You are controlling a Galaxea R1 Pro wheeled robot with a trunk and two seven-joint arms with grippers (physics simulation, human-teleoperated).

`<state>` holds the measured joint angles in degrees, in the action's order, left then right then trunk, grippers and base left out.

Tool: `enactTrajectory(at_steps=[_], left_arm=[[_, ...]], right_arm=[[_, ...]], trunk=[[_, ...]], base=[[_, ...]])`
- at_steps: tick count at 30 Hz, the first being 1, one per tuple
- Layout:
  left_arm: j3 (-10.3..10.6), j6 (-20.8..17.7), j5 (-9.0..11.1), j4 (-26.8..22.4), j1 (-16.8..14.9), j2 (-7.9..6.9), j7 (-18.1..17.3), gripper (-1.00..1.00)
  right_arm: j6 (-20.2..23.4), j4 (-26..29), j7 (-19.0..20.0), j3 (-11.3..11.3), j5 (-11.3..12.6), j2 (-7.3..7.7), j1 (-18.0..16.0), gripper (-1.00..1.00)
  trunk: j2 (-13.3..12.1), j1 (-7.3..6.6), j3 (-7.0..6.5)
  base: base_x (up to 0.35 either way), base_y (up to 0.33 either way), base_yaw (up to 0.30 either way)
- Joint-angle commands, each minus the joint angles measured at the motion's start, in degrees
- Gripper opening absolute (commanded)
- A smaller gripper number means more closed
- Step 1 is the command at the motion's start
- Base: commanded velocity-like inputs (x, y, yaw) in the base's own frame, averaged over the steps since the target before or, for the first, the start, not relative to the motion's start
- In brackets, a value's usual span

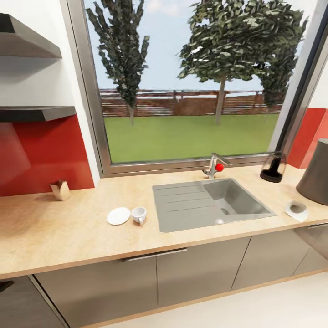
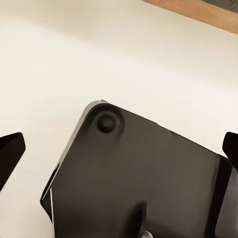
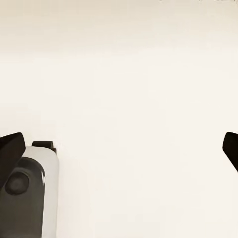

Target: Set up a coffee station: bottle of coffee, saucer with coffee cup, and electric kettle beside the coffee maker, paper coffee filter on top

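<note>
On the wooden countertop (image 1: 68, 237), left of the sink, a white saucer (image 1: 118, 216) lies flat with a small white coffee cup (image 1: 139, 214) standing beside it on the counter. A small brown folded paper item (image 1: 60, 190) stands by the red backsplash. At the far right are a dark glass vessel (image 1: 273, 167), a tall grey appliance (image 1: 316, 173) cut by the frame edge, and a small white dish-like item (image 1: 297, 210). The coffee bottle is out of view. Both the left gripper (image 2: 119, 153) and the right gripper (image 3: 119, 151) are open and hang over the pale floor.
A grey sink (image 1: 212, 202) with a red-knobbed tap (image 1: 214, 167) is set in the counter under a large window. Grey cabinet doors (image 1: 136, 282) run below the counter. The robot's black base (image 2: 144, 188) is under the left gripper.
</note>
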<state>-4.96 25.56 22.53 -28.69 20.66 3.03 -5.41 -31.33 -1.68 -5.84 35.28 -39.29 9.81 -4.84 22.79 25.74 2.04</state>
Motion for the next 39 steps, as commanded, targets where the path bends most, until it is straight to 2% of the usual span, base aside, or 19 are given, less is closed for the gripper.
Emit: enactTrajectory(at_steps=[1,39], left_arm=[[-0.22,-0.07,0.58,-0.05,0.02,0.05,-0.57,1.00],[-0.21,0.03,0.67,0.01,0.00,0.05,-0.57,1.00]], right_arm=[[-0.23,-0.18,-0.49,0.23,-0.62,0.02,-0.08,1.00],[-0.15,-0.17,-0.46,0.28,-0.55,0.06,-0.08,1.00]], trunk=[[0.12,0.04,0.12],[0.12,0.04,0.12]], base=[[0.000,0.341,0.000],[0.000,0.341,0.000]])
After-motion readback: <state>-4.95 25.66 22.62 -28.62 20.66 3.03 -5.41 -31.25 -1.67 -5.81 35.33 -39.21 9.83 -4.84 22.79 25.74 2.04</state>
